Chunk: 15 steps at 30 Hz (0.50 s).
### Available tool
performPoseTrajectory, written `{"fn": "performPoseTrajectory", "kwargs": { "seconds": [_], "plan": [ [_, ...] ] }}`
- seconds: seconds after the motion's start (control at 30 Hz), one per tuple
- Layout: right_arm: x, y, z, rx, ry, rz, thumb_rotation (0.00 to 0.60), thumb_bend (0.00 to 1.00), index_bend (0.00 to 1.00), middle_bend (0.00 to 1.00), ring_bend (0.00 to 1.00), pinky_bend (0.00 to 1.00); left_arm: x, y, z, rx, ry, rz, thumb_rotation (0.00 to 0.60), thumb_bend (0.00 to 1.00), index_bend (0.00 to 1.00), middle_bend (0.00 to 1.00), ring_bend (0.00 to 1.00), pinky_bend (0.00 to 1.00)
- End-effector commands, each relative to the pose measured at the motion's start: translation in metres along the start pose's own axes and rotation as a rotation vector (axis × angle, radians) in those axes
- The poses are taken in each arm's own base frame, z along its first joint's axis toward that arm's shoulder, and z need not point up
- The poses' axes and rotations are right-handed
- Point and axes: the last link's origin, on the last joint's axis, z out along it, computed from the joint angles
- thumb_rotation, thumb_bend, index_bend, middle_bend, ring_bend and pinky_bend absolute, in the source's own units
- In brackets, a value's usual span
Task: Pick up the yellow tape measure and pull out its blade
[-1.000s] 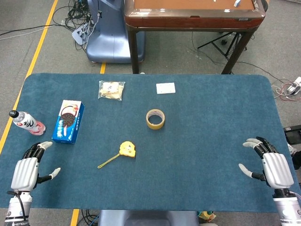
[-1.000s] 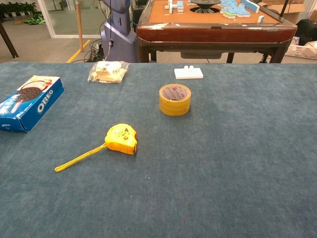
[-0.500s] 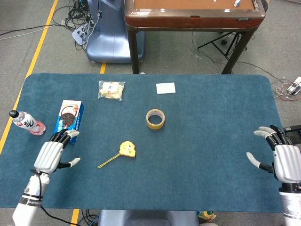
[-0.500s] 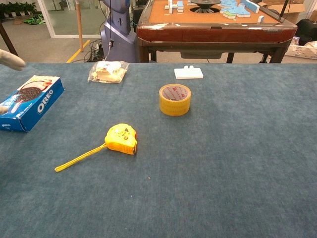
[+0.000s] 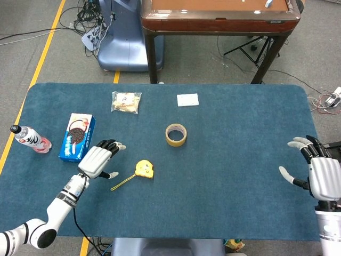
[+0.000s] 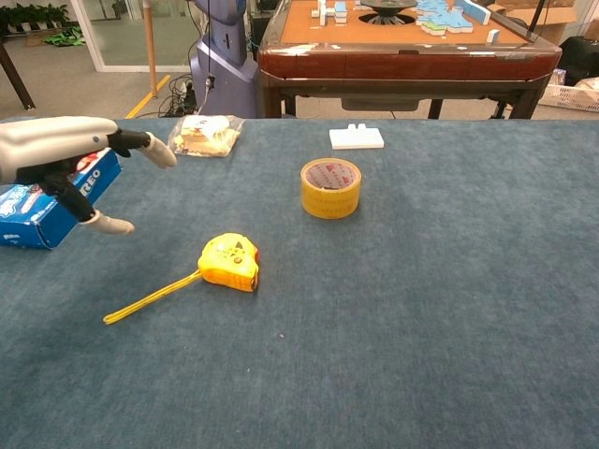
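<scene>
The yellow tape measure (image 5: 144, 169) (image 6: 230, 262) lies flat near the middle of the blue table, a yellow wrist strap trailing from it toward the near left. My left hand (image 5: 98, 159) (image 6: 58, 157) hovers open just left of it, fingers spread, not touching it. Out at the table's right edge my right hand (image 5: 317, 173) is also open and holds nothing; the chest view does not show it.
A roll of yellow tape (image 5: 176, 134) (image 6: 330, 187) stands beyond the tape measure. An Oreo box (image 5: 78, 136) (image 6: 37, 206) and a bottle (image 5: 29, 138) lie at the left. A bagged snack (image 5: 126, 102) (image 6: 200, 135) and a white block (image 5: 187, 100) (image 6: 356, 138) sit at the far side.
My left hand has swept from the near left corner toward the tape measure and entered the chest view. My right hand drifted slightly right. The tape measure has not moved.
</scene>
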Motion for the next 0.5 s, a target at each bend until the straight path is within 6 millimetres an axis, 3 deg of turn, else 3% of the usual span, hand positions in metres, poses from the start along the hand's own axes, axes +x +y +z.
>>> {"fn": "performPoseTrajectory", "kwargs": {
  "seconds": [0.03,0.5],
  "plan": [
    [-0.002,0.002,0.001,-0.004,-0.007,0.001,0.6,0.28,0.32,0.26,0.14,0.22,-0.009,0.014,0.017,-0.012,-0.051,0.019,0.6,0.17,0.19,0.19,0.09,0.11],
    [-0.004,0.014,-0.001,-0.028,-0.019,0.007,0.6,0.28,0.32,0.26,0.14,0.22,-0.04,0.057,0.04,-0.001,-0.101,0.111,0.6,0.17,0.18,0.19,0.09,0.11]
  ]
}}
